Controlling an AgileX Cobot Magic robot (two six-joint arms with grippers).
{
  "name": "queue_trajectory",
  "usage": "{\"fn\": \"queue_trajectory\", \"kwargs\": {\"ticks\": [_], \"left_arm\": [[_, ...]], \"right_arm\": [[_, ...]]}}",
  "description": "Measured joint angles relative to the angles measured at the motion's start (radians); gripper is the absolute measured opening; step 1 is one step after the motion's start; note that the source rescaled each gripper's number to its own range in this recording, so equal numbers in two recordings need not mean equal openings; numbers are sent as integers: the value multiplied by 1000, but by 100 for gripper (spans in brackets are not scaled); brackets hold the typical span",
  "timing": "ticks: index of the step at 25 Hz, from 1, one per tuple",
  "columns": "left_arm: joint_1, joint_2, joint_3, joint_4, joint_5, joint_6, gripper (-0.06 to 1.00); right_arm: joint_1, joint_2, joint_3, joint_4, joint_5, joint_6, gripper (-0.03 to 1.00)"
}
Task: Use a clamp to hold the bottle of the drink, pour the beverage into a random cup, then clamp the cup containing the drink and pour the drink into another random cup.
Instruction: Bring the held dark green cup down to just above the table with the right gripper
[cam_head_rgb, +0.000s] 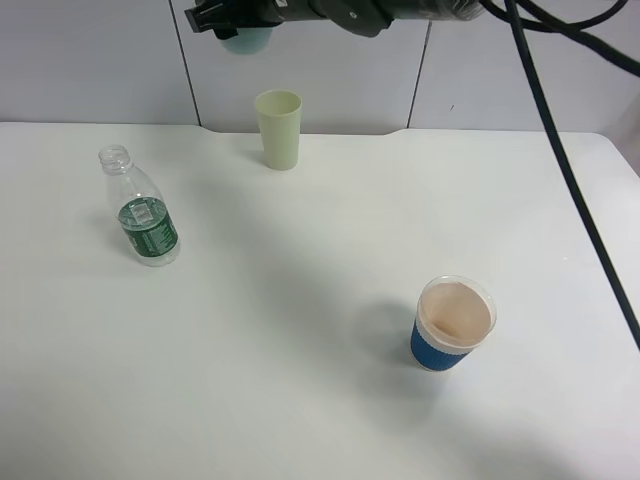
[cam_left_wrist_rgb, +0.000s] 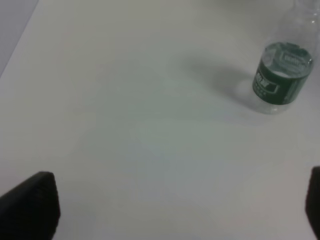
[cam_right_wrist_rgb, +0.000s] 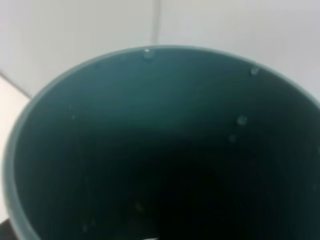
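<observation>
Teal cup (cam_right_wrist_rgb: 165, 150) apparently pincer-held high; bottle (cam_head_rgb: 142, 210) near table's left edge.

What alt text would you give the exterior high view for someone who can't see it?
A white table holds an uncapped clear bottle with a green label at left, a pale green cup at the back, and a blue-banded cup at front right. At the top edge, an arm's tool holds a teal cup aloft.
</observation>
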Motion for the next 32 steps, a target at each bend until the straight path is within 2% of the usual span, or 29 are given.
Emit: {"fn": "queue_trajectory", "kwargs": {"ticks": [4, 6, 9, 12, 18, 24, 32], "left_arm": [[0, 0, 0, 0, 0, 1, 100], [0, 0, 0, 0, 0, 1, 100], [0, 0, 0, 0, 0, 1, 100], [0, 0, 0, 0, 0, 1, 100], [0, 0, 0, 0, 0, 1, 100], [0, 0, 0, 0, 0, 1, 100], [0, 0, 0, 0, 0, 1, 100]], "right_arm": [[4, -27, 110, 196, -156, -192, 1], [4, -33, 168, 252, -234, -257, 1], [4, -35, 253, 278, -344, -294, 1], [4, -35, 325, 260, -420, -308, 1], [4, -36, 441, 174, -491, -306, 1], [-4, -37, 517, 87, -540, -196, 1], [-73, -38, 658, 36, -693, -173, 1]]}}
